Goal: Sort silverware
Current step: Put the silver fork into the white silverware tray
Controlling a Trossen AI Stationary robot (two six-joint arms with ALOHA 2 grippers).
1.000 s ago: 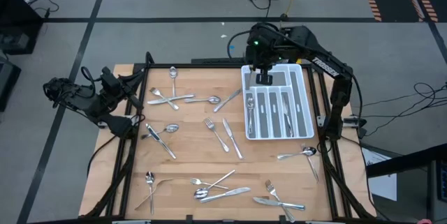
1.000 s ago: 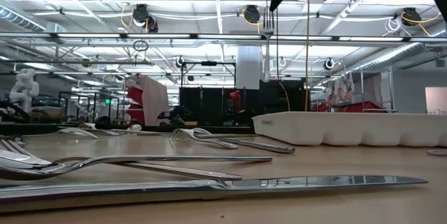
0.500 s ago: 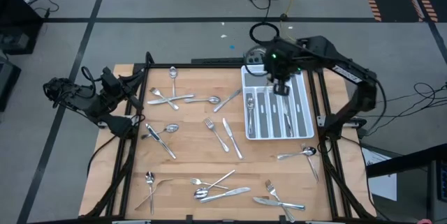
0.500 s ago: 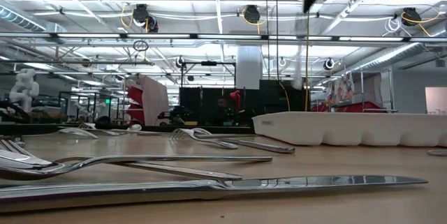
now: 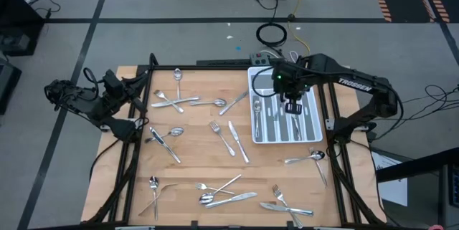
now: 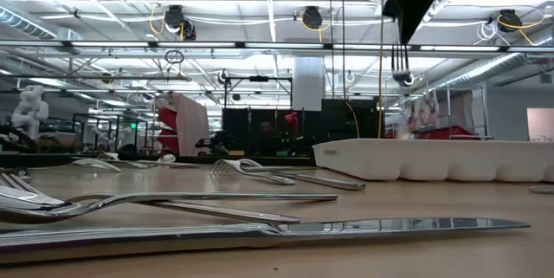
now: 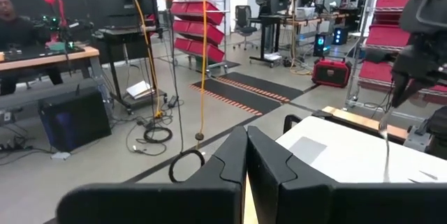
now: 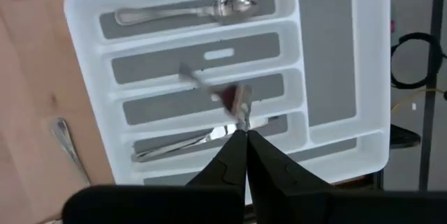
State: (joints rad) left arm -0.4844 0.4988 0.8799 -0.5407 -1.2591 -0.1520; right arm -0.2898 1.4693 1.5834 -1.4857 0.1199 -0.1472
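Your right pincer (image 8: 244,135) is pinched shut on a fork (image 6: 401,60) that hangs handle down over the white tray (image 5: 311,134). The fork looks blurry from the wrist. A spoon (image 8: 188,11) and other pieces lie in the tray's slots. More silverware (image 5: 222,138) is spread on the tabletop (image 5: 193,160). Your left pincer (image 7: 246,155) waits shut and empty, off the left edge.
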